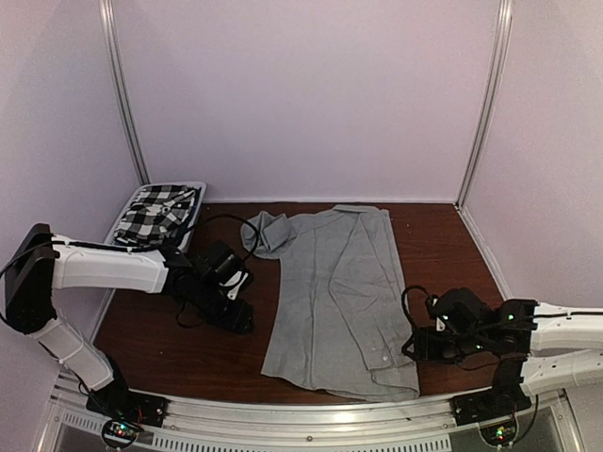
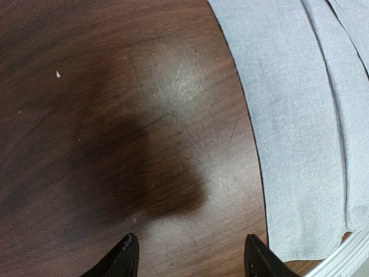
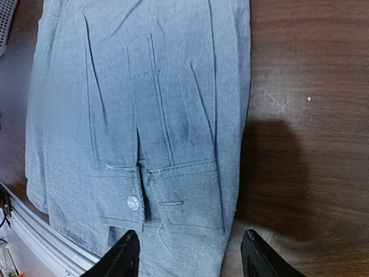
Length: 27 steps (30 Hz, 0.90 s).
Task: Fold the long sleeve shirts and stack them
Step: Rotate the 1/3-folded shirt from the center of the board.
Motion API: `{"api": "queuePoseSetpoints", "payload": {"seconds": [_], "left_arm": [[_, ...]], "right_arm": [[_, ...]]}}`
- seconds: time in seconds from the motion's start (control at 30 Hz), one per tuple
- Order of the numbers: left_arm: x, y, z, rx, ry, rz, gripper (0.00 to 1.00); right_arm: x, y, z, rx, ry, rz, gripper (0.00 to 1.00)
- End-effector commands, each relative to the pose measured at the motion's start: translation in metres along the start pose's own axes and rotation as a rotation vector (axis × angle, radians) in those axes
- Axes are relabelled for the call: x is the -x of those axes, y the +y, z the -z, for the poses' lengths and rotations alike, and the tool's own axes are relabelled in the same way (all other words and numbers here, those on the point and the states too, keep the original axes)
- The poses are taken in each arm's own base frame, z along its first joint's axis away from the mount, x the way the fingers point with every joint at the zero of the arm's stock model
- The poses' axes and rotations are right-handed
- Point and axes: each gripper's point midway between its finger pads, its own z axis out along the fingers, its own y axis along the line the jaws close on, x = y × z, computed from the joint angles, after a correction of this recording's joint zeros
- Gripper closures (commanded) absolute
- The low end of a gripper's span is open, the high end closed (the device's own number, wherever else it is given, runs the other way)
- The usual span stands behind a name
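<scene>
The light grey shirt [image 1: 341, 297] lies flat in the middle of the table, right sleeve folded onto its body, left sleeve sticking out to the left, collar at the far end. The black-and-white checked shirt [image 1: 160, 212] sits bunched in the basket at the far left. My left gripper [image 1: 237, 318] is open and empty, low over bare wood just left of the grey shirt's edge [image 2: 300, 127]. My right gripper [image 1: 415, 347] is open and empty at the shirt's near right corner; its view shows a sleeve cuff with a button [image 3: 133, 202] on the shirt [image 3: 144, 104] between the fingertips [image 3: 124, 254].
A white slatted basket [image 1: 123, 220] stands at the far left against the wall. A metal rail [image 1: 311, 405] runs along the table's near edge. White walls and corner posts enclose the table. Black cables loop near the left arm.
</scene>
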Motion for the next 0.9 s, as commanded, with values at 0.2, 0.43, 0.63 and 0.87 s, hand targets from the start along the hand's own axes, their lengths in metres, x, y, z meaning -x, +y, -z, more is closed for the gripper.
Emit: {"api": "queuePoseSetpoints", "payload": {"seconds": [0.2, 0.43, 0.63, 0.87], "left_arm": [[0.115, -0.007, 0.052, 0.022, -0.293, 0.030, 0.36], [0.210, -0.010, 0.064, 0.060, -0.435, -0.027, 0.36], [0.283, -0.010, 0.041, 0.140, -0.488, -0.143, 0.32], [0.334, 0.018, 0.015, 0.197, -0.503, -0.207, 0.27]], "right_arm": [[0.075, 0.049, 0.048, 0.001, -0.241, 0.105, 0.36], [0.110, 0.081, 0.048, 0.039, -0.325, 0.162, 0.35], [0.127, 0.093, 0.035, 0.072, -0.340, 0.180, 0.35], [0.136, 0.107, 0.026, 0.114, -0.349, 0.192, 0.35]]}}
